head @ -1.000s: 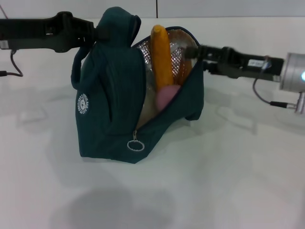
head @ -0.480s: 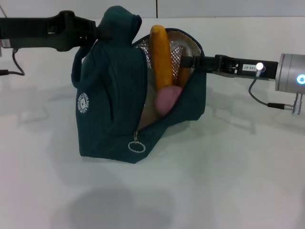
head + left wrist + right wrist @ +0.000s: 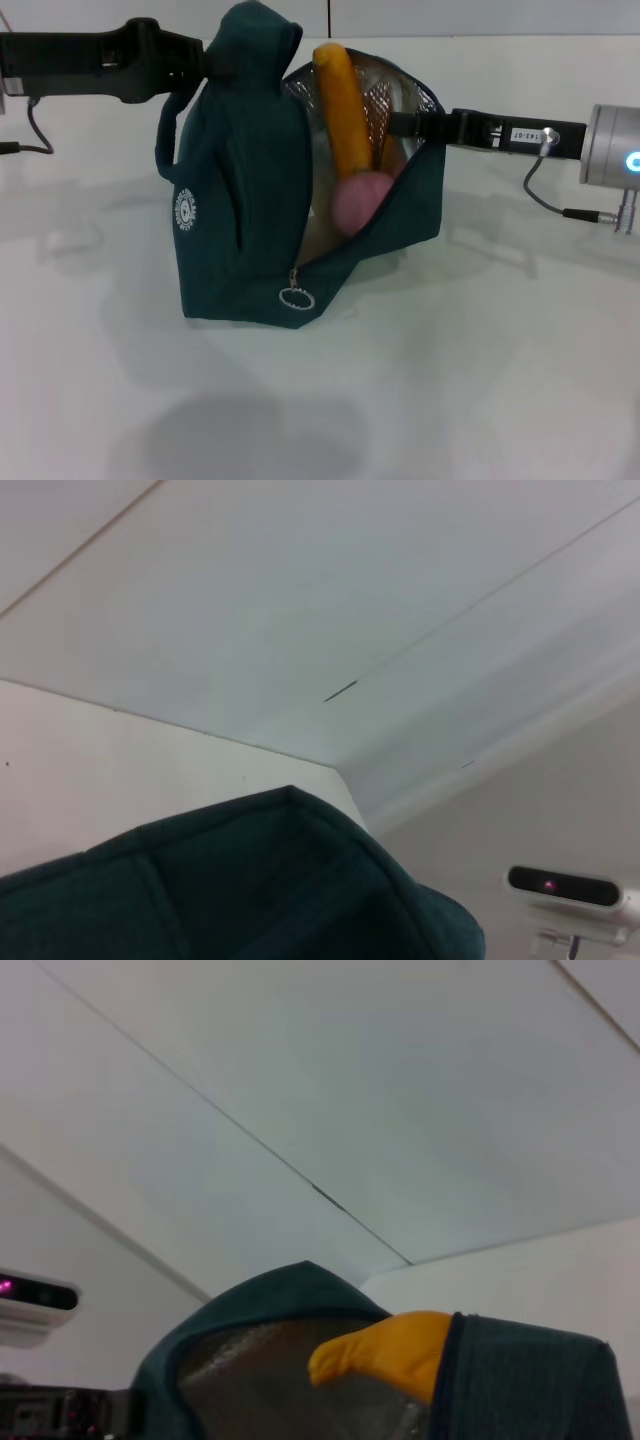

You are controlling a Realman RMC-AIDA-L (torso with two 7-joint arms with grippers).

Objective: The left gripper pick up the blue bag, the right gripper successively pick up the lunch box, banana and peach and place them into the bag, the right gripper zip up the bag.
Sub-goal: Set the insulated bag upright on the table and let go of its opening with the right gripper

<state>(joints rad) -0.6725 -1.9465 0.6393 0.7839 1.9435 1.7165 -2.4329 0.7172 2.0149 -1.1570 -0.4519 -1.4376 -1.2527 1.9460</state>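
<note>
While the blue bag stands on the worktop, left claw clenched on its top, right claw at the rim, state untold; soft fabric sags; take the zip ring.

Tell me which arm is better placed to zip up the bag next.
Probably the right. The left end effector holds up the blue bag by its top, while the right end effector is at the open mouth, closer to the zip ring.
</note>
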